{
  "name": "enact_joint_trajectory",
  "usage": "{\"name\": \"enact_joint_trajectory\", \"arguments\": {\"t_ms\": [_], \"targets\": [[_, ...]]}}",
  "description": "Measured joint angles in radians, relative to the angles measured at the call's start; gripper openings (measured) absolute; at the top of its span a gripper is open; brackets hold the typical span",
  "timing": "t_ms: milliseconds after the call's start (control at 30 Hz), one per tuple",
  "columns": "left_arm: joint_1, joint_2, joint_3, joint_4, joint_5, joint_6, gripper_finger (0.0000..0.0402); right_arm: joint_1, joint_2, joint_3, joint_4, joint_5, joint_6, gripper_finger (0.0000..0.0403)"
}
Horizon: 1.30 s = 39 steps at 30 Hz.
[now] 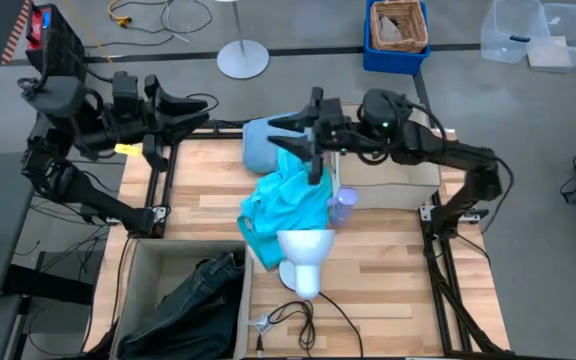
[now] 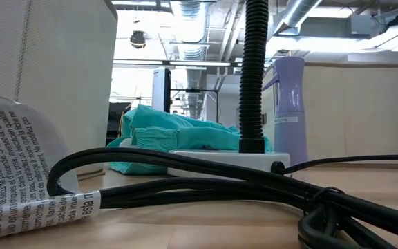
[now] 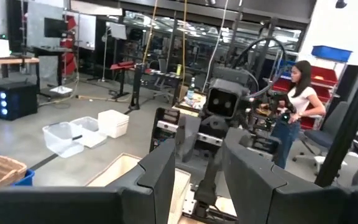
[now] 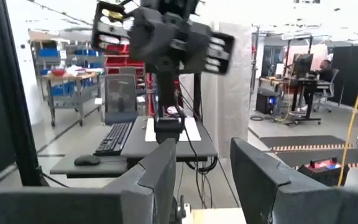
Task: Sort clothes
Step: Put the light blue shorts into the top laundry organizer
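Observation:
A bright teal shirt [image 1: 283,205] lies crumpled at the table's middle; it also shows in the low view [image 2: 178,131]. A pale blue garment [image 1: 258,145] lies just beyond it at the far edge. Dark jeans [image 1: 198,295] lie in the bin [image 1: 133,270] at the near left; I cannot make out a separate black garment there. My right gripper [image 1: 286,135] hovers open and empty above the pale blue garment and the teal shirt's far end, and its wrist view [image 4: 204,180] shows nothing between the fingers. My left gripper [image 1: 190,110] waits open and empty beyond the far left corner, as its wrist view [image 3: 197,186] also shows.
A white desk lamp [image 1: 303,255] stands on the teal shirt's near edge, with a lilac bottle [image 1: 343,205] to its right. A beige box [image 1: 388,180] sits under the right arm. Black cables [image 2: 206,183] run along the near edge. A person [image 3: 297,106] stands in the room behind.

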Motion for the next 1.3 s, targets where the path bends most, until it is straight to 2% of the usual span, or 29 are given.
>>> {"name": "enact_joint_trajectory", "arguments": {"t_ms": [233, 400, 500, 900, 1067, 1300], "targets": [[0.062, 0.051, 0.000, -0.034, -0.008, -0.090, 0.0125, -0.047, -0.268, -0.375, 0.124, -0.007, 0.066, 0.0162], [0.168, 0.127, 0.000, -0.091, -0.007, -0.210, 0.0125, -0.066, -0.426, -0.529, 0.114, -0.005, 0.091, 0.0162], [0.236, 0.182, 0.000, -0.126, 0.037, -0.286, 0.0125, -0.076, -0.500, -0.582, 0.091, 0.000, 0.092, 0.0162], [0.525, 0.415, 0.000, -0.247, 0.392, -0.489, 0.0125, -0.100, -0.694, -0.655, -0.019, 0.017, 0.114, 0.0162], [0.614, 0.508, 0.000, -0.286, 0.437, -0.492, 0.0125, -0.097, -0.709, -0.661, -0.053, 0.017, 0.141, 0.0162], [0.706, 0.605, 0.000, -0.305, 0.557, -0.434, 0.0125, -0.098, -0.706, -0.661, -0.064, 0.018, 0.193, 0.0162]]}}
